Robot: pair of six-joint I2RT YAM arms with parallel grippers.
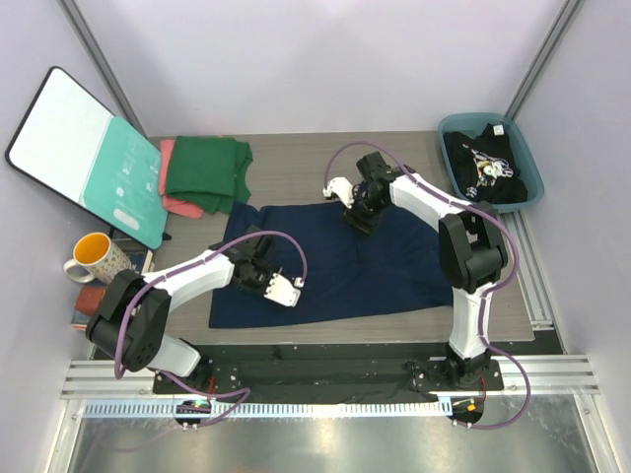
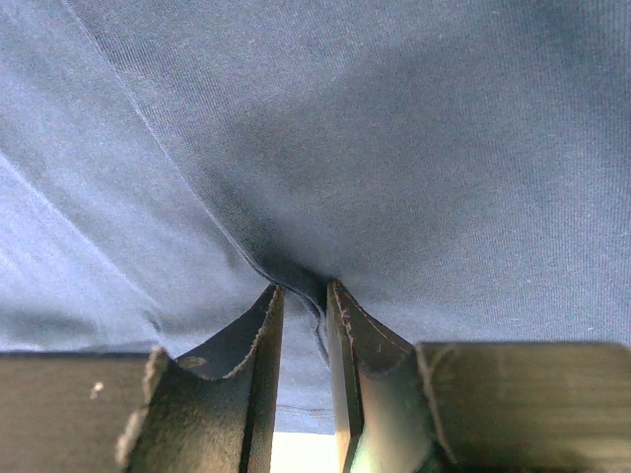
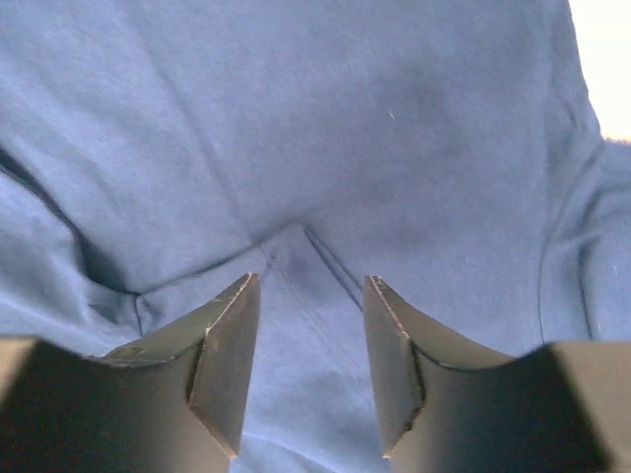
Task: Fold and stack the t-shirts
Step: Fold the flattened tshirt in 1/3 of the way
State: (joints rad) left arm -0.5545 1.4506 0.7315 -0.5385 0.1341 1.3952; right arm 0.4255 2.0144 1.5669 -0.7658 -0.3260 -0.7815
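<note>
Left gripper (image 2: 304, 293) nearly closed, pinching a raised fold of the navy t-shirt (image 1: 375, 266) between its fingers. Right gripper (image 3: 308, 286) half open, gripping nothing, same shirt spread just beneath its jaws.

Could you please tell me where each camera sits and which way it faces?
Top external: above and behind the bases, looking down on the table and navy t-shirt; left arm and right arm show.
Left wrist: on the left arm, facing the shirt; left pincer pinching a fold.
Right wrist: on the right arm, facing the shirt; right pincer open.
Shared: all see that shirt.
</note>
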